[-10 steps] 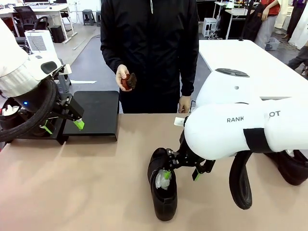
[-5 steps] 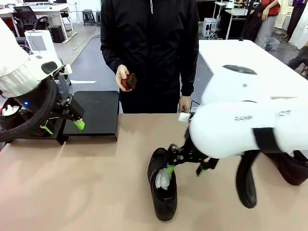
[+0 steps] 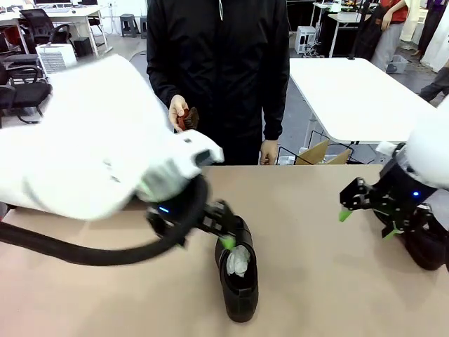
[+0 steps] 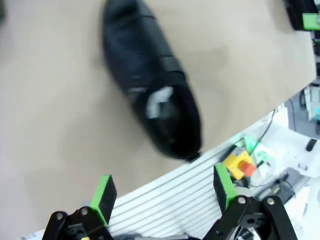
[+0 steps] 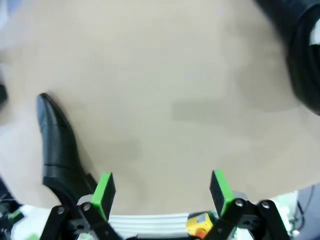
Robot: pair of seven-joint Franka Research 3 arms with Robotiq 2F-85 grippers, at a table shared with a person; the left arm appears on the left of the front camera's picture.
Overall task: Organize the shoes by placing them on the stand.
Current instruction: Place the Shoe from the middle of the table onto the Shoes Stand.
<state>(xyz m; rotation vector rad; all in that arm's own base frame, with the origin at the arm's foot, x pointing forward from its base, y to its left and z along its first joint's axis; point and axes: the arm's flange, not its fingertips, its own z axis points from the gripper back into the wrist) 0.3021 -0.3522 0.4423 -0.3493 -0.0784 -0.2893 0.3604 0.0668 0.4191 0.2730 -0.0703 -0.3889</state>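
Both wide open and empty: lower the black, green-padded left fingers (image 4: pixel 105 192) astride the heel opening of the shiny black leather dress shoe (image 3: pixel 237 270) lying near the middle of the beige table (image 3: pixel 105 295), squeeze squarely, keep the right fingers (image 3: pixel 345 215) clear.

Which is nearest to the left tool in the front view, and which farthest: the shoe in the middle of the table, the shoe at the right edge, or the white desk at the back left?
Counting from the left tool:
1. the shoe in the middle, directly by the tool, table centre.
2. the shoe at the right edge, across the table to the right.
3. the white desk, far back left of the room.
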